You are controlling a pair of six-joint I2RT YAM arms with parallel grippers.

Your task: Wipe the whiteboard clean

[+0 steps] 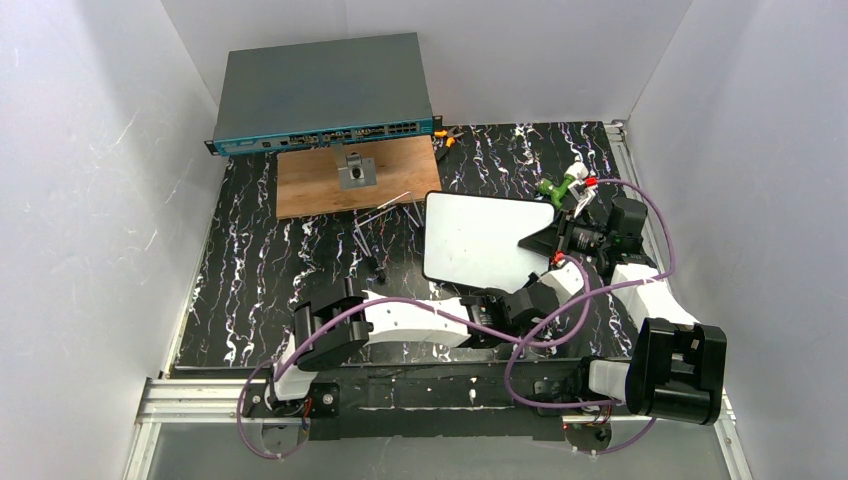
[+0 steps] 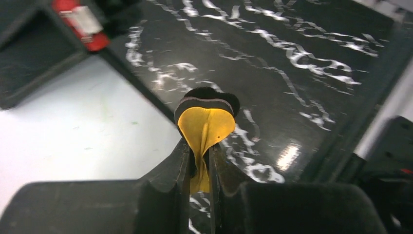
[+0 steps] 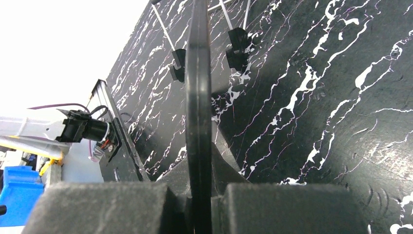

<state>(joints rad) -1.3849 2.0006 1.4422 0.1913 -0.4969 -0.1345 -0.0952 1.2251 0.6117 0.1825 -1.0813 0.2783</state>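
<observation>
The whiteboard (image 1: 480,240) is held tilted above the black marble table, its face almost all white. In the left wrist view the whiteboard (image 2: 73,131) shows only a faint green speck. My right gripper (image 1: 545,243) is shut on the board's right edge; in the right wrist view the black rim (image 3: 198,87) runs edge-on between the jaws of the right gripper (image 3: 198,168). My left gripper (image 1: 497,300) sits at the board's near right corner. In its own view the left gripper (image 2: 199,151) is shut on a yellow eraser (image 2: 205,124) with a black felt edge, just off the board's edge.
A grey network switch (image 1: 322,92) stands at the back. In front of it lies a brown wooden panel (image 1: 310,185) carrying a metal bracket (image 1: 355,172). Black clips with metal pins (image 1: 385,215) lie left of the board. Green and red parts (image 1: 562,184) sit at the right.
</observation>
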